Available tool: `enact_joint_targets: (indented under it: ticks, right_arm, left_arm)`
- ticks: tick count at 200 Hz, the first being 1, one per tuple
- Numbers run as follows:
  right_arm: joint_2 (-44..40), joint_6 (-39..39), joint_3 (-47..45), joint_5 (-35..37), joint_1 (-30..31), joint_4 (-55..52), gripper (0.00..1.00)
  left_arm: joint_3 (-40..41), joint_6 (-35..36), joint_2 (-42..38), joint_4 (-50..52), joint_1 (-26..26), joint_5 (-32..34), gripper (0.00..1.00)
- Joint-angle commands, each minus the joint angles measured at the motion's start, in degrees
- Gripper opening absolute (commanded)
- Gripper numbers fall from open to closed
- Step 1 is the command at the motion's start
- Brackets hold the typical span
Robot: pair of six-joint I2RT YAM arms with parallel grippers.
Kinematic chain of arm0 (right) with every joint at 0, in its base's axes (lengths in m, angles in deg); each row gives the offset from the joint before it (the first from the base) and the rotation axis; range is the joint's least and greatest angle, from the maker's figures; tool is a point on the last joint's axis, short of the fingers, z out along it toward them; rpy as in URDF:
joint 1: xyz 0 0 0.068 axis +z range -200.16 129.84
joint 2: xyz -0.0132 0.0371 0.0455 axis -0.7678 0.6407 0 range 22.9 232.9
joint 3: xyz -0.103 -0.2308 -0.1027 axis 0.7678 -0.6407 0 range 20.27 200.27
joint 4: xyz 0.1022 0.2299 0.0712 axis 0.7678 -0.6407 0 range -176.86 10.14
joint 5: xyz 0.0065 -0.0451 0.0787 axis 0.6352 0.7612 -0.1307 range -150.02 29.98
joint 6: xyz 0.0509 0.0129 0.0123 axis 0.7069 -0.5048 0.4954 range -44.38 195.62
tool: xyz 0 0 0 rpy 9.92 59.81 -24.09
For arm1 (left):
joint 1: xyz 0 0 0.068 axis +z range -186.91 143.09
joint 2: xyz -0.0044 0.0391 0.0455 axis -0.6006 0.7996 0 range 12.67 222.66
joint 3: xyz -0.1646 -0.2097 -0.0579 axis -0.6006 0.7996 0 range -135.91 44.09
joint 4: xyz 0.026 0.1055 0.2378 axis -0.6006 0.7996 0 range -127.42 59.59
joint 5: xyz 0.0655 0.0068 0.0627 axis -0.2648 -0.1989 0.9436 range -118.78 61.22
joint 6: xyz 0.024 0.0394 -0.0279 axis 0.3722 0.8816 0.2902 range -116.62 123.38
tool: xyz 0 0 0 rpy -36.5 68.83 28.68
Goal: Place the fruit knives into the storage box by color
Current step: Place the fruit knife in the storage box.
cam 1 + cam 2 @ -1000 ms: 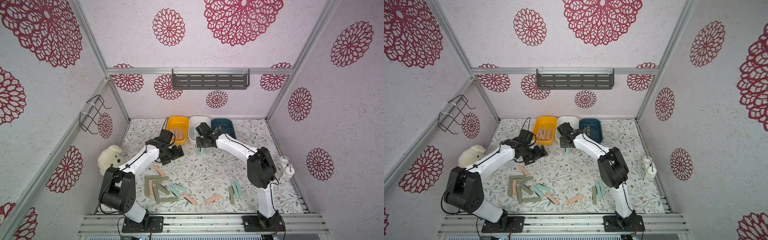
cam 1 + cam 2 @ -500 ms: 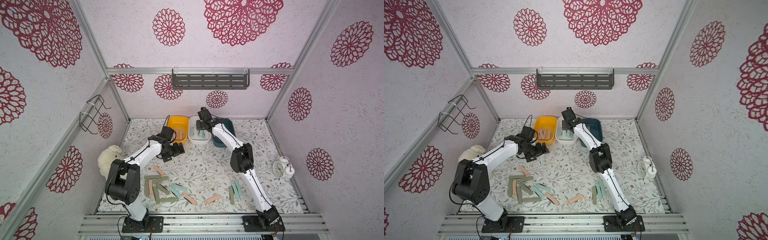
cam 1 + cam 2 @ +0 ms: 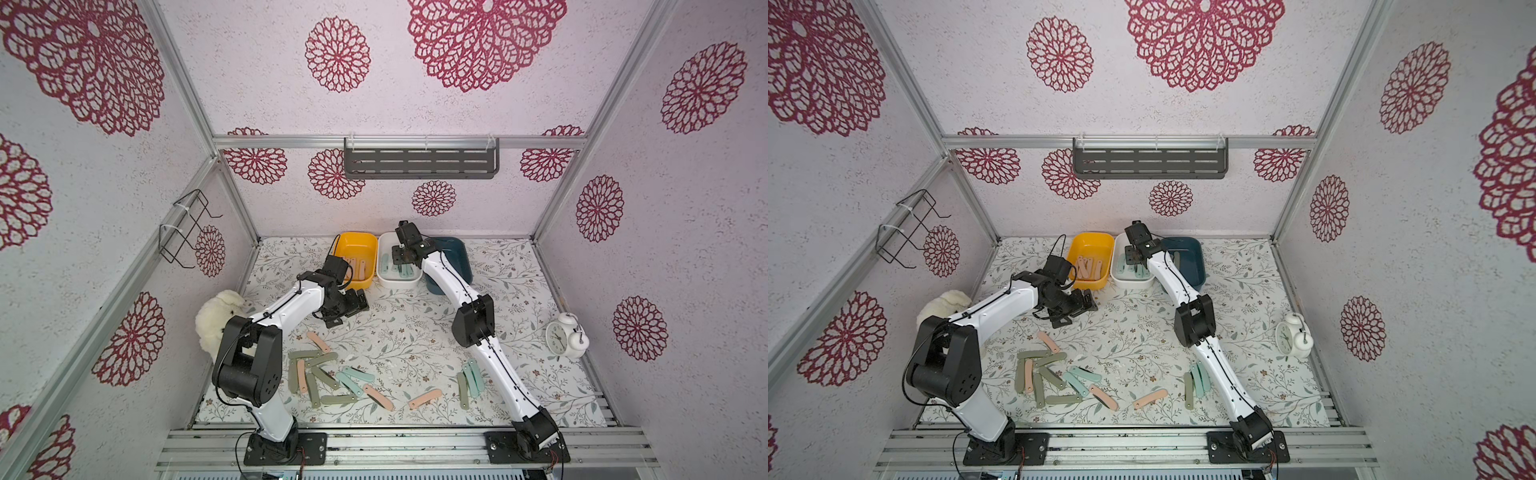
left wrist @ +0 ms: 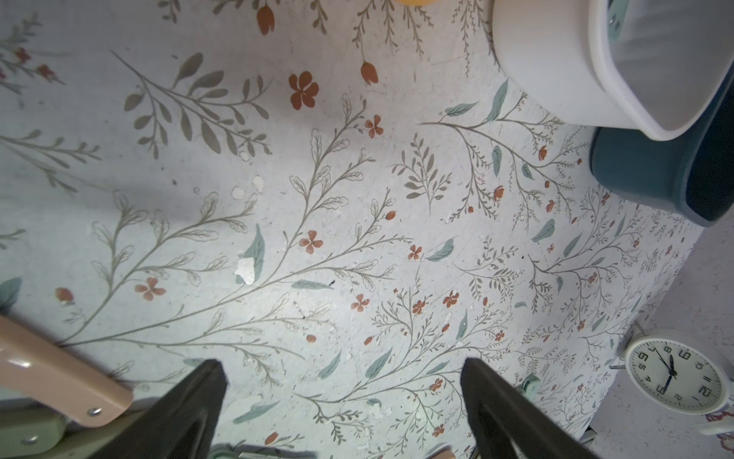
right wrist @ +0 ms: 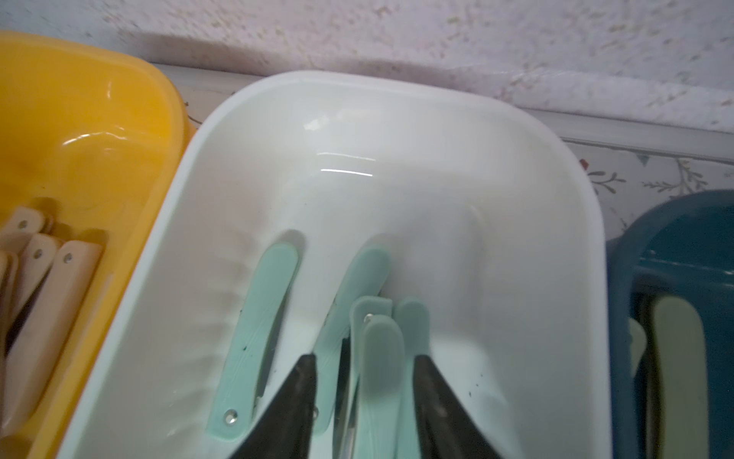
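Sorting is partway done: peach knives (image 5: 51, 286) lie in the yellow bin (image 3: 365, 284), mint knives (image 5: 258, 318) in the white bin (image 3: 397, 284), and at least one olive knife (image 5: 679, 357) in the blue bin (image 3: 465, 257). Well over a dozen loose fruit knives (image 3: 328, 376) lie scattered on the desk (image 3: 415, 324) (all three colours). The right arm stretches far out over the white bin. The right tool (image 5: 363, 357) is parted, with a mint knife (image 5: 379, 349) loose between its jaws. The left tool (image 4: 341, 369) hovers spread wide and empty above the desk, near the yellow bin.

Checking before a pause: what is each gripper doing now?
Left gripper: open, empty.
Right gripper: open over the white bin; mint knife between the jaws, apparently loose.
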Motion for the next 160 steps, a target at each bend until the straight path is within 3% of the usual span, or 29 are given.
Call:
enact_joint_targets:
  ticks: [1, 44, 106, 160]
  right_arm:
    - [-6.88, -2.37, 3.13, -1.39, 0.27, -2.55, 0.56]
    - [-11.24, -3.60, 3.57, 2.20, 3.00, -9.24, 0.86]
    - [-18.01, -4.61, 3.59, 5.09, 5.75, -14.72, 0.97]
    - [-25.92, -5.37, 3.61, 8.18, 7.11, -16.36, 0.99]
  left_arm:
    - [1.30, -0.74, -2.90, 1.63, -0.54, 0.86, 0.97]
    - [3.82, -2.57, -5.61, 1.59, -3.50, 2.20, 0.97]
    - [5.86, -4.47, -10.41, 1.15, -7.02, 4.72, 0.97]
    - [5.04, -4.95, -13.06, 2.00, -9.83, 7.27, 0.97]
